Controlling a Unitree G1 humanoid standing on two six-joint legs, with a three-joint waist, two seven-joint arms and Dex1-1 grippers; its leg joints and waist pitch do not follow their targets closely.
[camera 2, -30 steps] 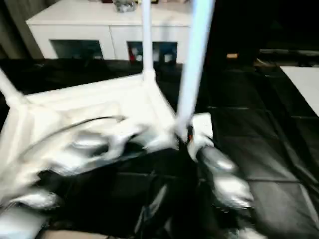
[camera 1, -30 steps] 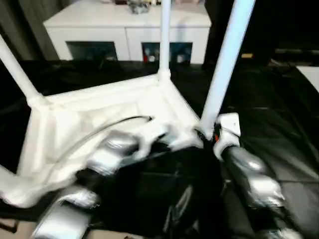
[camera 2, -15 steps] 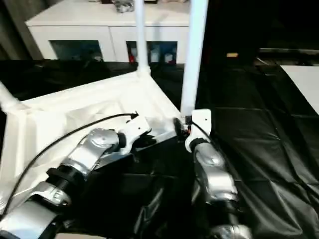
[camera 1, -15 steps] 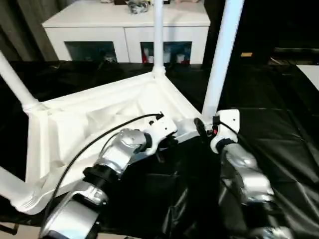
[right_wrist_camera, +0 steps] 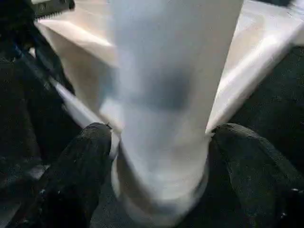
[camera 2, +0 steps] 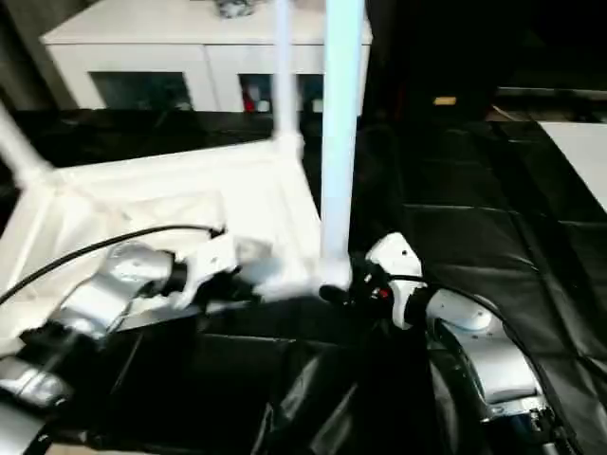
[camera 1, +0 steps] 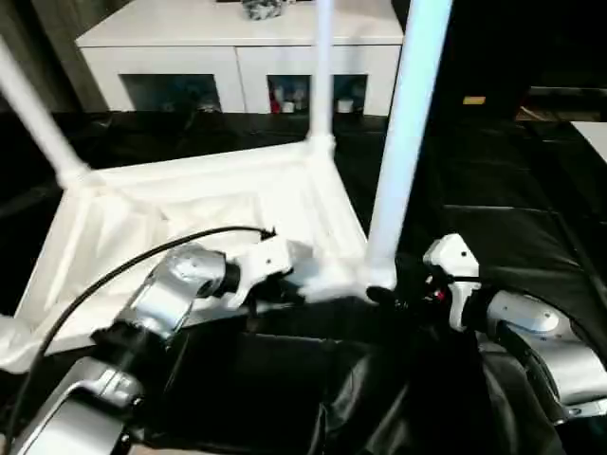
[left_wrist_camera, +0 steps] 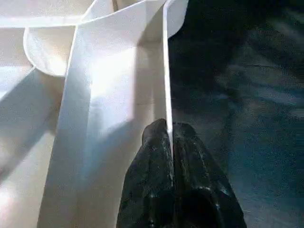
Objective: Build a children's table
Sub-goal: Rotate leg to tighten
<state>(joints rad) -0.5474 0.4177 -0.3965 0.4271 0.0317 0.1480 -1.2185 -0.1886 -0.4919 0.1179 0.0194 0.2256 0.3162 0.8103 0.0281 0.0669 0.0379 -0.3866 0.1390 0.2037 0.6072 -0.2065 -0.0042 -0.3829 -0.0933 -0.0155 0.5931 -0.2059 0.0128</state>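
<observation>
The white tabletop (camera 1: 190, 199) lies upside down on black sheeting, ribbed underside up. Three white legs stand in its corner sockets: one at the far corner (camera 1: 321, 66), one at the left (camera 1: 33, 104) and one at the near right corner (camera 1: 403, 142). My left gripper (left_wrist_camera: 169, 130) is shut on the thin near rim of the tabletop (left_wrist_camera: 118, 71), close to the near right corner. My right gripper (right_wrist_camera: 161, 142) reaches in from the right and is shut on the base of the near right leg (right_wrist_camera: 166, 71), with one finger (right_wrist_camera: 85, 161) on each side of it.
A white cabinet (camera 1: 237, 38) with glass-fronted compartments stands behind the table. Black sheeting (camera 1: 512, 190) covers the surface around and to the right. A white panel edge (camera 2: 579, 152) shows at the far right. A black cable (camera 1: 114, 270) runs along my left forearm.
The view has barely shifted. My right forearm has swung out to the right and now reaches the near right leg from the side. The left gripper stays on the rim.
</observation>
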